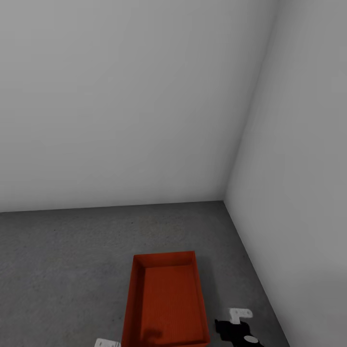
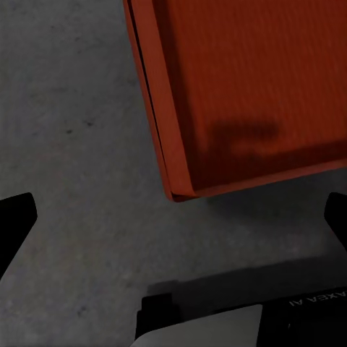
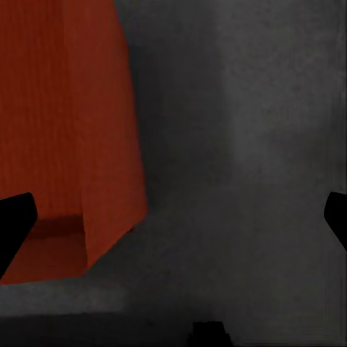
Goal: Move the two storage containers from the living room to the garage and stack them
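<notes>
- One orange-red storage container sits on the garage's grey concrete floor, near the wall corner.
- Left gripper and right gripper flank the container, spread wide, empty.
- Likely just placed; next, fetch the second container.

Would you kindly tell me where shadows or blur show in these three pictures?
Head view: soft, even light, with a small dark shadow on the tub floor near its close end. Left wrist view: the same smudge of shadow inside the tub, and a dark shadow on the concrete beneath the arm. Right wrist view: the picture is soft, the concrete shaded beside the tub wall.
</notes>
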You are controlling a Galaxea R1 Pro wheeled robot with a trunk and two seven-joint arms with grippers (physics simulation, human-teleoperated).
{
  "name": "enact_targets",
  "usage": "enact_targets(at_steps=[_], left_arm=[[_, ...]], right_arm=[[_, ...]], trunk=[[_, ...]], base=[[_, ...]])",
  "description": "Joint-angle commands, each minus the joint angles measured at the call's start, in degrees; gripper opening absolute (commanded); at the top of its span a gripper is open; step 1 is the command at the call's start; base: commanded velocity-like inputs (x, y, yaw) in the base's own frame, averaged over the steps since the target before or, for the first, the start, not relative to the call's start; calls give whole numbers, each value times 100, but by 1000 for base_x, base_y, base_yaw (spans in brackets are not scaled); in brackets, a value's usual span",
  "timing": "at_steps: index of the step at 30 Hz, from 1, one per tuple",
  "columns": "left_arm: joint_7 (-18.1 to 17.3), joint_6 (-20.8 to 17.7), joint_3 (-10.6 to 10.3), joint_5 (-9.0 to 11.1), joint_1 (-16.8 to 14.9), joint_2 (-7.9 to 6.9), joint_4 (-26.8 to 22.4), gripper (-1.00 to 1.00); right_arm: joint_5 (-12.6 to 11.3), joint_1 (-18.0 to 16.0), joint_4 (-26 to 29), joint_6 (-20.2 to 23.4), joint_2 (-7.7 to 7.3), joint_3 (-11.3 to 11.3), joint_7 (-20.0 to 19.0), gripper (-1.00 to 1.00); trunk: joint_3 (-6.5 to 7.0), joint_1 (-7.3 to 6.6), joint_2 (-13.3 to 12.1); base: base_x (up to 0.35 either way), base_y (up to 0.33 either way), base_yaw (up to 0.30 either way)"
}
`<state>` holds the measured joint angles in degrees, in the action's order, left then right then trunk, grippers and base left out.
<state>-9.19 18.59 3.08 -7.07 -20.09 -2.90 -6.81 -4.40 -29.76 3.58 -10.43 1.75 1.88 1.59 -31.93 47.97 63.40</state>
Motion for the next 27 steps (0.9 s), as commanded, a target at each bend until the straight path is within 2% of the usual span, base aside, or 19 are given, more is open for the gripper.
enact_targets(at_steps=[1, 5, 7, 12, 19, 24, 27], left_arm=[[-13, 22, 37, -58, -3, 0, 4, 100], [-13, 22, 35, -59, -3, 0, 4, 100], [-13, 22, 35, -59, -3, -2, 4, 100], [-19, 26, 35, -58, -3, -7, 4, 100], [-26, 30, 34, -64, -3, -9, 4, 100], [-29, 25, 34, -66, -3, -9, 10, 100], [-30, 23, 34, -66, -3, -9, 12, 100]], right_arm=[[-64, -4, -6, -19, 0, 24, 97, 100], [-120, -4, -7, -10, -15, 24, 276, 100], [-131, -4, -7, -8, -18, 23, 241, 100], [-139, -4, -19, -4, -33, 23, -200, 100], [-140, -2, -101, 1, -108, 23, -496, 100], [-161, 70, -185, 10, -267, 17, -1217, 100], [-188, 109, -443, 17, -444, 21, -1822, 100]], trunk=[[-5, 0, 3], [-5, 0, 3], [-5, 0, 3], [-5, 0, 3], [-5, 0, 3], [-5, 0, 3], [-5, 0, 3]], base=[[0, 0, 0], [0, 0, 0], [0, 0, 0], [0, 0, 0], [0, 0, 0], [0, 0, 0], [0, 0, 0]])
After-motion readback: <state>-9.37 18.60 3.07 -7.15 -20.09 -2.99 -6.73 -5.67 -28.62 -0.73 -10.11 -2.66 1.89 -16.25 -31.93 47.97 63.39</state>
